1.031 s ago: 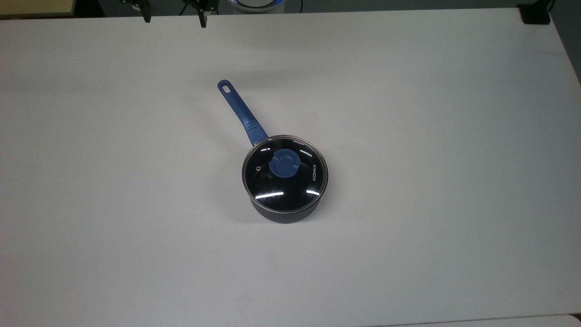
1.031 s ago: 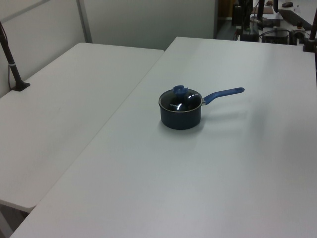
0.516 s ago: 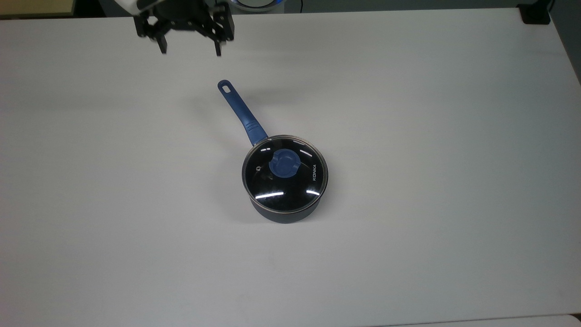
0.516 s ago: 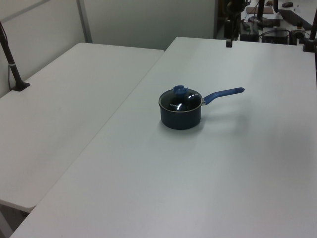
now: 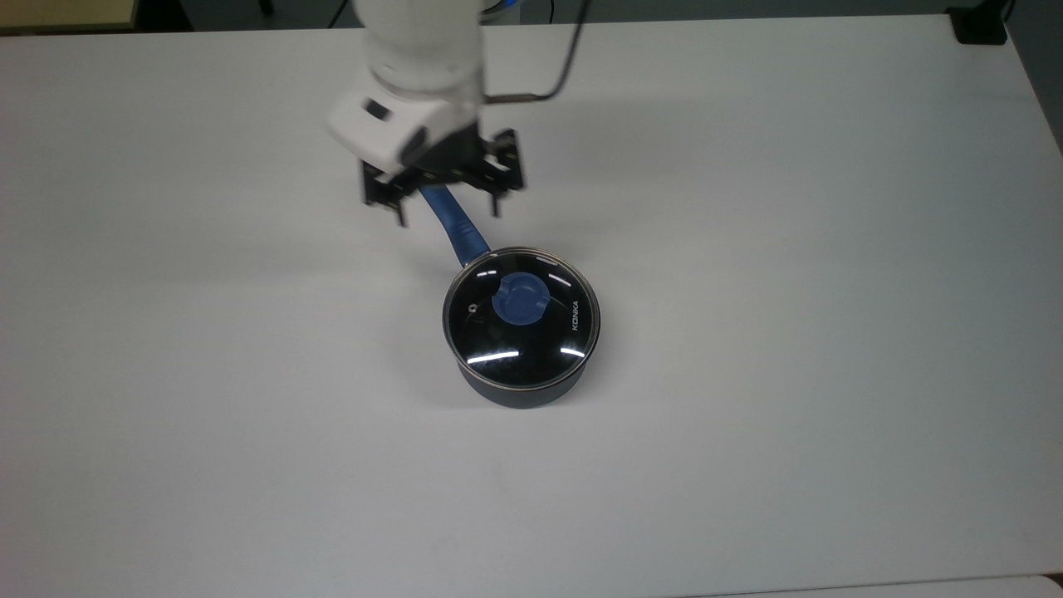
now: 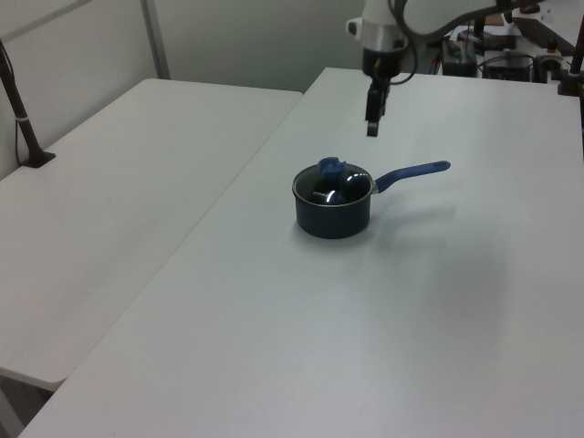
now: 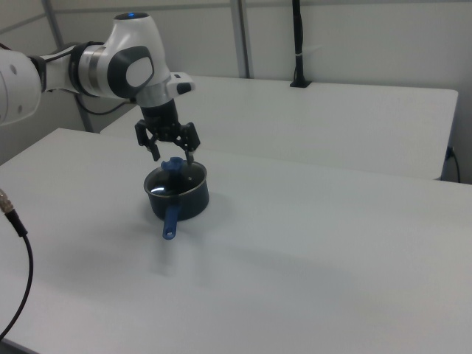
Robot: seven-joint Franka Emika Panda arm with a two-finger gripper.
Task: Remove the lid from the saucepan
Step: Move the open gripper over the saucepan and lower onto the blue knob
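- The lid, a round disc of clear glass with a thin metal rim and a round blue knob at its centre, sits closed on the saucepan, a small deep pan of dark navy-black colour.
- The saucepan stands near the middle of the white bench, and its long slim blue handle points toward the top view's upper left.
- The black two-finger pincer on the white arm hangs in the air with its fingers spread apart, and it holds nothing.
- In the top view the pincer is over the handle, beside the lid and not over the knob. In the left view it is clearly above the pan and does not touch it.
- I judge that no part of the task is done: the lid is not lifted and not gripped.
- What is left, in my judgement: to bring the pincer over the knob, go down, close on the knob, lift the lid away from the pan and put it on the bench.
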